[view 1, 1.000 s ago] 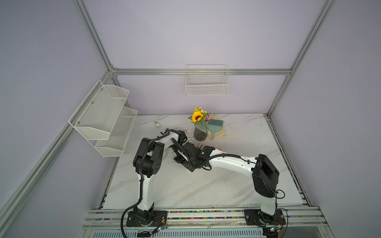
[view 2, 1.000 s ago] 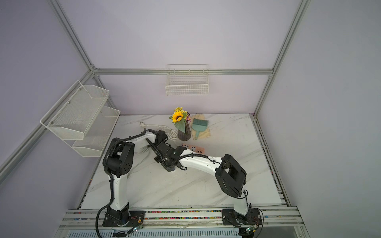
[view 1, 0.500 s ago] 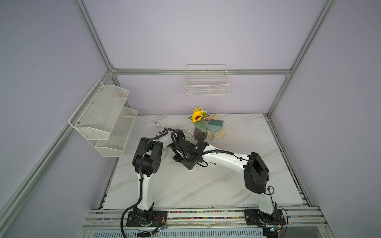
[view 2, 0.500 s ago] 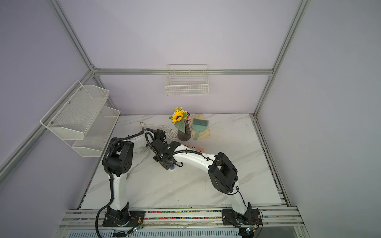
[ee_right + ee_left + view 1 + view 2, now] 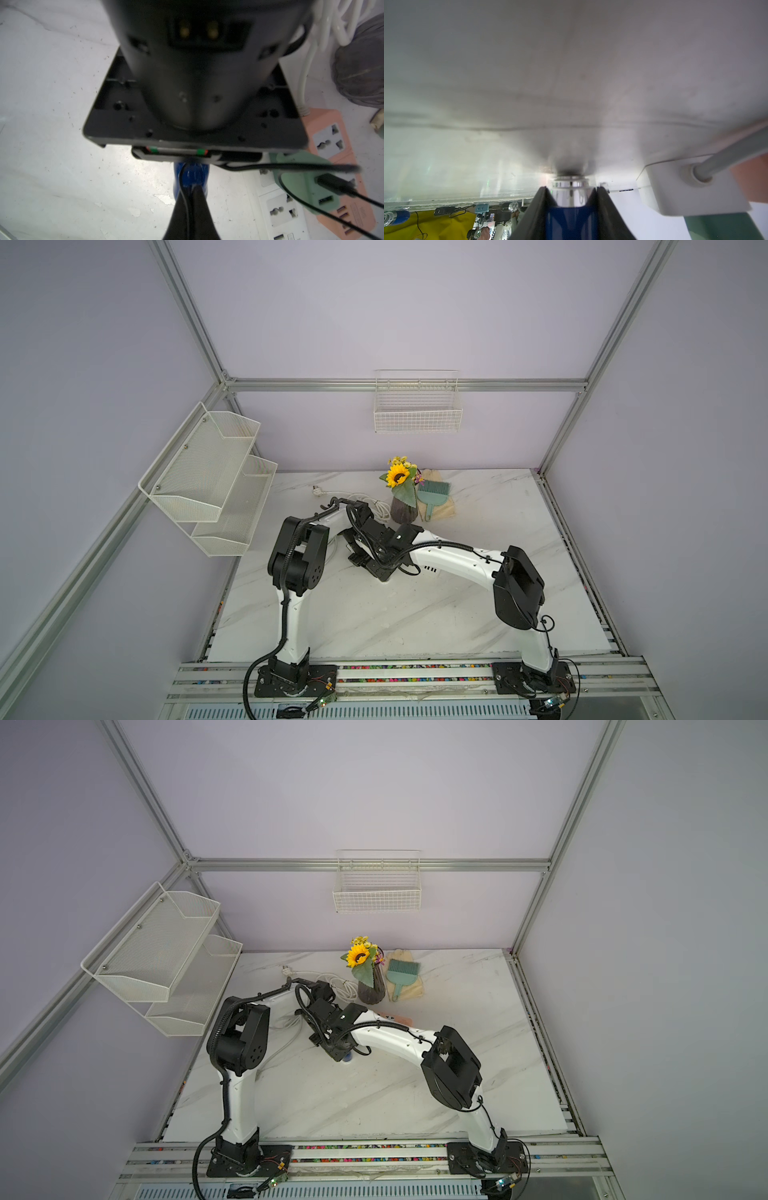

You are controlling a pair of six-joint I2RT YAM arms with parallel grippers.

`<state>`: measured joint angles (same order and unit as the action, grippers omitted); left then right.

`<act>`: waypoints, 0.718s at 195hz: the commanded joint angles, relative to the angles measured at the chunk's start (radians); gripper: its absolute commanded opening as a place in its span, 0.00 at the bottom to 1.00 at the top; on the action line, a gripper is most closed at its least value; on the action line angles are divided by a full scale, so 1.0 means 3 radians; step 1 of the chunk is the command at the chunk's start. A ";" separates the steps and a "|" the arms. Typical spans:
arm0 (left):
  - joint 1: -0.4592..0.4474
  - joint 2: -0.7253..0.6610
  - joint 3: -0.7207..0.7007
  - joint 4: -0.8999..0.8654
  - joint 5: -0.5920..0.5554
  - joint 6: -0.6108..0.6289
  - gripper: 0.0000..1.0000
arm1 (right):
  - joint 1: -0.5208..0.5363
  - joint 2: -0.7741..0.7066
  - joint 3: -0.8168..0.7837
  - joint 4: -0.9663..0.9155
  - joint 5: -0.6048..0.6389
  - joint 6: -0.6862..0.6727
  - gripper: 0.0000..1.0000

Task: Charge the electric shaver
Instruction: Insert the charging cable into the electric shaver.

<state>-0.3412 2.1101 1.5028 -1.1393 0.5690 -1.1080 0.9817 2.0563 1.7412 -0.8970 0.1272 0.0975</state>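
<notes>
Marble tabletop (image 5: 374, 614) holds two power strips (image 5: 336, 145), one adapter (image 5: 299, 176), one electric shaver (image 5: 191, 176)

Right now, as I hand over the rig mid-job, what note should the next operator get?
Left pincer: shut on the electric shaver, silver head down on the table.
Right pincer: at the shaver's rear end with the black cable; nearly shut.
Mint adapter, cable plugged in, sits on the white power strip.
Done: shaver gripped, adapter wired.
Left: confirm the cable is seated, release.
</notes>
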 commanded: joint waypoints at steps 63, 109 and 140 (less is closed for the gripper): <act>-0.0092 0.0007 0.0088 0.0045 -0.0073 -0.0029 0.09 | -0.0052 -0.0673 -0.0649 0.0075 -0.0545 0.0773 0.49; -0.0085 -0.0099 0.0094 0.0088 -0.0411 -0.0006 0.06 | -0.0183 -0.1546 -0.1605 0.0890 -0.0787 0.1380 0.53; -0.0073 -0.0539 -0.0155 0.0316 -0.1004 -0.0186 0.06 | -0.0236 -0.2050 -0.2079 0.1269 -0.0750 0.1579 0.53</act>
<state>-0.3649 2.0796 1.5002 -1.1172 0.4728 -1.1198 0.9234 1.5291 1.2011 -0.6727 -0.0841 0.4732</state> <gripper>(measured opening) 0.353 0.530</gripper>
